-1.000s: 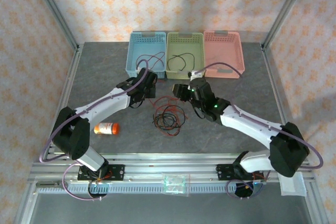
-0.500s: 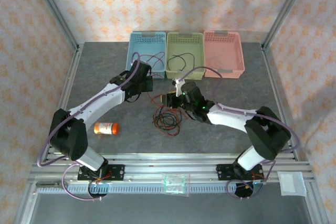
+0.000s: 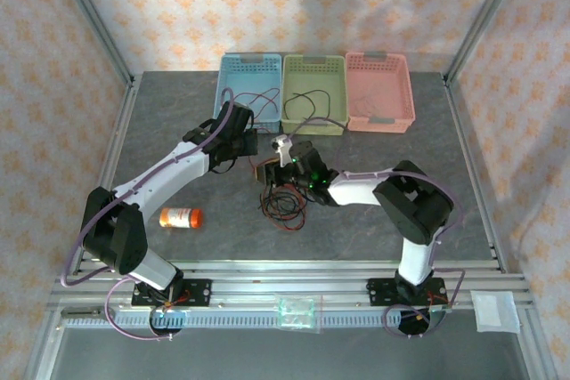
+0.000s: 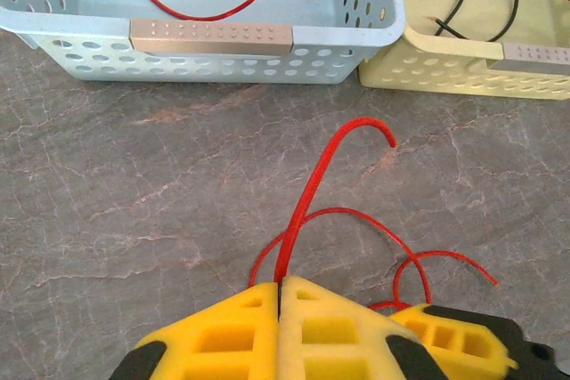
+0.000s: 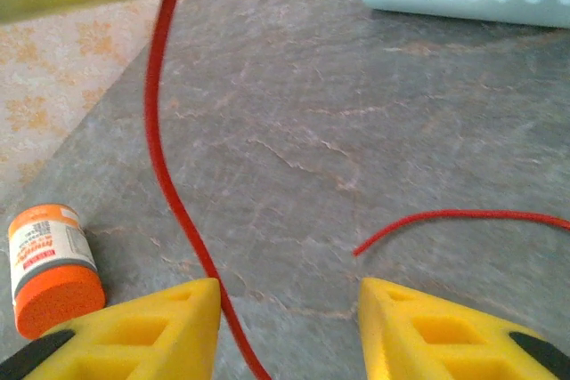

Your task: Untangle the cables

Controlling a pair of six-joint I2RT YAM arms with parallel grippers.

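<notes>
The cables [image 3: 283,200] lie as a loose tangle of red and black loops at the table's middle. My left gripper [image 4: 280,287] is shut on a red cable [image 4: 316,180] that rises from its tips and curls over toward the baskets. In the top view the left gripper [image 3: 261,165] is just above the tangle, with my right gripper [image 3: 274,175] close beside it. The right gripper [image 5: 285,295] is open. The same red cable [image 5: 160,131] runs down past the inner face of its left finger. A loose red end [image 5: 427,218] lies ahead of the right finger.
Three baskets stand at the back: blue [image 3: 224,104] with a red cable in it, green [image 3: 312,126] with a black one, pink [image 3: 405,104]. An orange pill bottle [image 3: 181,217] lies on its side at the front left. The two grippers are nearly touching.
My right arm has swung left, bringing its gripper from right of the tangle to beside the left gripper. The left gripper has stayed shut on the red cable and shifted slightly.
</notes>
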